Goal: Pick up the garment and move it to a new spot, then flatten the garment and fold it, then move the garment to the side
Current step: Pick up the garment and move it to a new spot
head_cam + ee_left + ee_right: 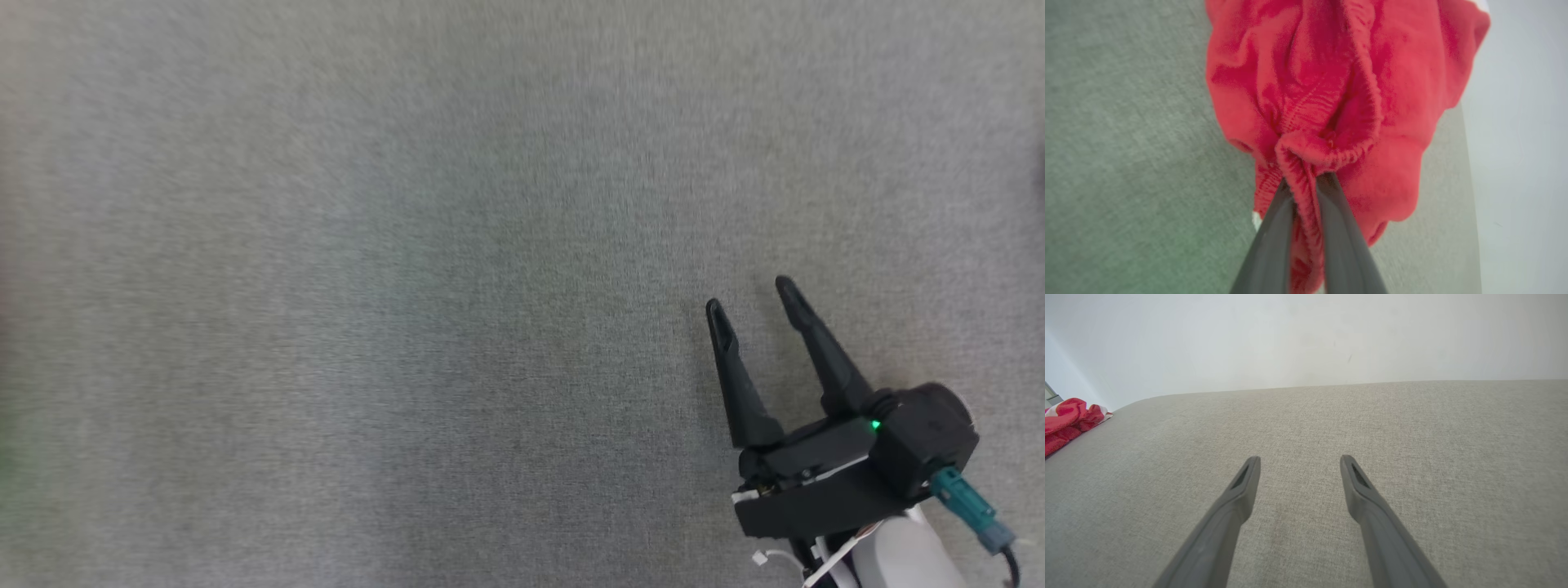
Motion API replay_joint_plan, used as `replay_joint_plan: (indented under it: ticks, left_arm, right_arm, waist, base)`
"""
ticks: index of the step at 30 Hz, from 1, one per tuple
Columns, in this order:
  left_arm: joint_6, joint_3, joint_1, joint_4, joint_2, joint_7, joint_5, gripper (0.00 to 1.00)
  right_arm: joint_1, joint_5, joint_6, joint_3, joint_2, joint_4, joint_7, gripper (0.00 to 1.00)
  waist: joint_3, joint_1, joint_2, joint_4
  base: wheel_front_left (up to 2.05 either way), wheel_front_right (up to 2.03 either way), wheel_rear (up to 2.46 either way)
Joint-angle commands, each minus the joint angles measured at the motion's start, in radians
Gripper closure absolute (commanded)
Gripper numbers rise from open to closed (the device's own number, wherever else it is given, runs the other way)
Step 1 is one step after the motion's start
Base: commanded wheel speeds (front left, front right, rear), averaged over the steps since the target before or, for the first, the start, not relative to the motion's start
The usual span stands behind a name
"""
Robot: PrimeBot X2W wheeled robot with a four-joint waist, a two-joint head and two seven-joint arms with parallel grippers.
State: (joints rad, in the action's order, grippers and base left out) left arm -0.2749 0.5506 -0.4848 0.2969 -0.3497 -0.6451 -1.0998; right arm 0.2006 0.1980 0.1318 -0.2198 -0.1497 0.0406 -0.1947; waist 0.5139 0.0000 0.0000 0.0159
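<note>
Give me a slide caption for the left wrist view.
Left gripper, jaws shut on a bunched edge of the red garment, grey fabric surface behind.

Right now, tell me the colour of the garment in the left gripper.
The garment is red; the left wrist view shows it best.

The garment point(1331, 81) is bright red, soft and fleecy, bunched into deep folds, with a gathered, ribbed hem (a sliver of white shows at one edge). A fold of that hem is pinched in the closed left gripper point(1306, 181). It lies crumpled near the corner of a grey fabric surface point(1306, 428).
</note>
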Motion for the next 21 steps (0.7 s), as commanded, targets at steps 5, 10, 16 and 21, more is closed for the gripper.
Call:
replay_joint_plan:
  ticks: [5, 10, 16, 21]
  left_arm:
    - [-0.015, -0.026, 0.003, -0.171, -0.031, -0.046, 0.02, 1.0]
    - [-0.032, -0.071, -0.045, -0.323, -0.053, -0.091, 0.022, 1.0]
    - [-0.03, -0.163, -0.128, -0.426, -0.037, -0.122, 0.018, 1.0]
    - [-0.028, -0.307, -0.249, -0.484, 0.035, -0.127, 0.021, 1.0]
  right_arm:
    - [-0.032, 0.03, -0.002, -0.015, 0.023, -0.051, -0.025, 0.0]
    - [-0.056, 0.051, -0.002, -0.023, 0.051, -0.095, -0.045, 0.0]
    - [-0.074, 0.069, -0.002, -0.026, 0.072, -0.129, -0.06, 0.0]
    - [-0.089, 0.081, -0.002, -0.024, 0.087, -0.146, -0.067, 0.0]
  waist:
    - [-0.18, 0.0, 0.0, 0.051]
    - [-0.273, 0.0, 0.0, 0.042]
    - [-0.347, 0.0, 0.0, 0.013]
    - [-0.401, 0.0, 0.0, -0.052]
  base:
    - [0.0, 0.0, 0.0]
    - [0.0, 0.0, 0.0]
    - [0.0, 0.0, 0.0]
    - [0.0, 0.0, 0.0]
